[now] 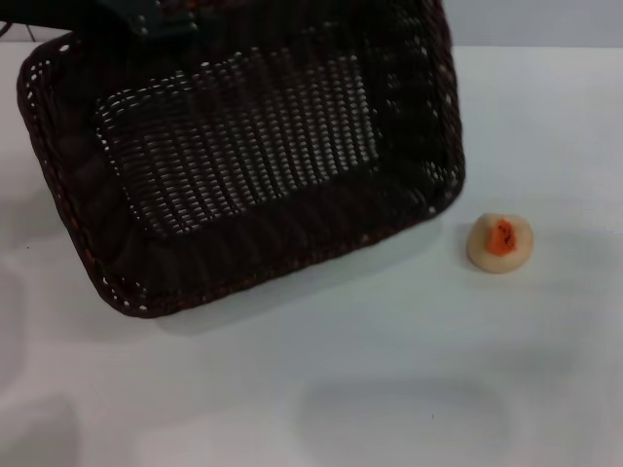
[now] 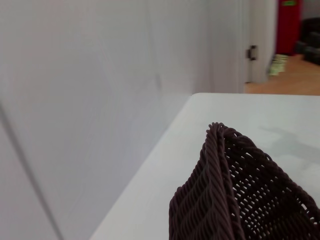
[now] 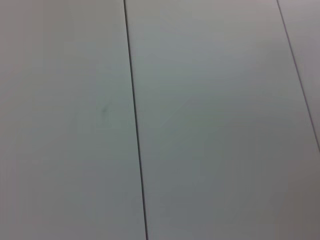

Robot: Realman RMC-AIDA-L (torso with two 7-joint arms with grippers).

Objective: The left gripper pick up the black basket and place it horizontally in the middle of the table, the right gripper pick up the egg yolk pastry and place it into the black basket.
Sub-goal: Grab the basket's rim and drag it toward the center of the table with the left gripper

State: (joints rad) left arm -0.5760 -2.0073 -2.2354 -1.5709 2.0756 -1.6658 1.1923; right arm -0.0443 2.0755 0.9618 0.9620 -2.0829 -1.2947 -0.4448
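The black basket (image 1: 243, 156) fills the upper left of the head view, turned at an angle and raised at its far side, casting a shadow on the white table (image 1: 389, 379). My left gripper (image 1: 146, 17) shows only as a dark shape at the basket's far rim and holds it there. A corner of the basket (image 2: 235, 200) is close in the left wrist view, above the table. The egg yolk pastry (image 1: 500, 242) lies on the table to the right of the basket, apart from it. My right gripper is out of view.
The left wrist view shows a pale wall (image 2: 75, 100) along the table's edge and a doorway (image 2: 287, 30) beyond. The right wrist view shows only pale panels with dark seams (image 3: 135, 125).
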